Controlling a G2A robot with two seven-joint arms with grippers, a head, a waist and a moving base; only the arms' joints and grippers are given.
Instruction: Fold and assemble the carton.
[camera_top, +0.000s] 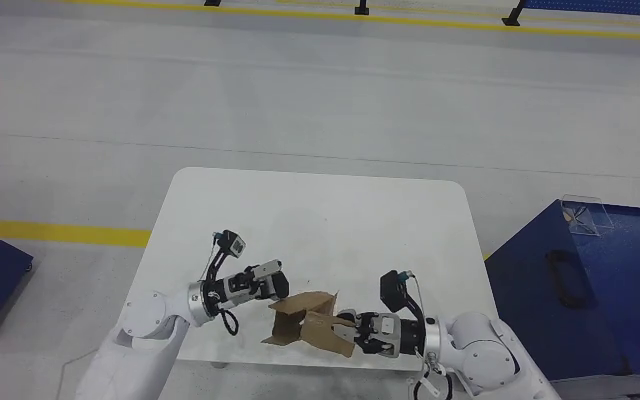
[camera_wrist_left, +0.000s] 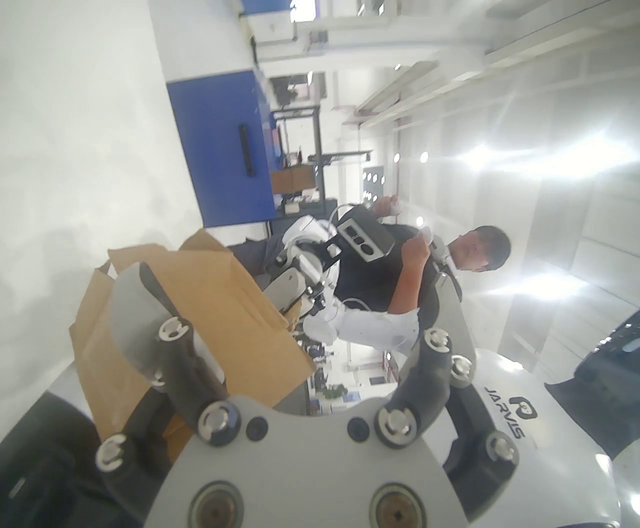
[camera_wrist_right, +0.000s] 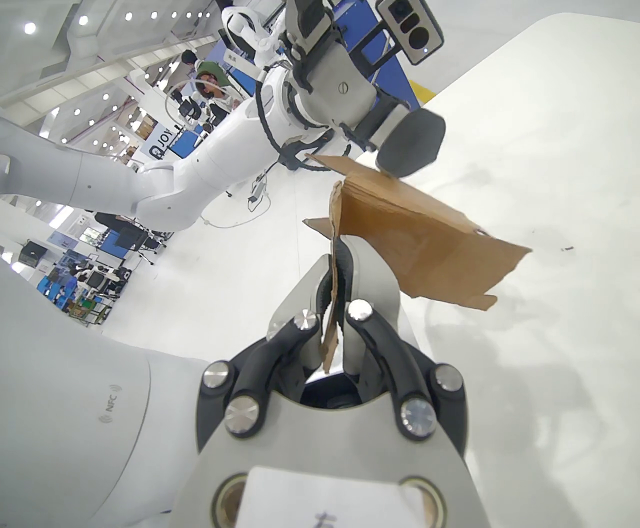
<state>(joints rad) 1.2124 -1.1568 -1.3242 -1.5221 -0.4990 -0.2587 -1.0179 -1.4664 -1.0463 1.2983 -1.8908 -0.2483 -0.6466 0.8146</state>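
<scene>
With your right pincer (camera_wrist_right: 339, 265) closed on a flap of the carton (camera_top: 312, 322), press the open left pincer (camera_top: 277, 283) slowly against its wall, so it folds along the crease.

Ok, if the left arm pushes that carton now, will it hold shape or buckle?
Probably buckles: the carton is thin cardboard with creased flaps. It seems light, since the right gripper holds it by one flap. Pushed by the left gripper, it would likely pivot around that pinch.

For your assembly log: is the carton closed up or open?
Open. The carton has loose flaps sticking out, and one end gapes unclosed.
</scene>
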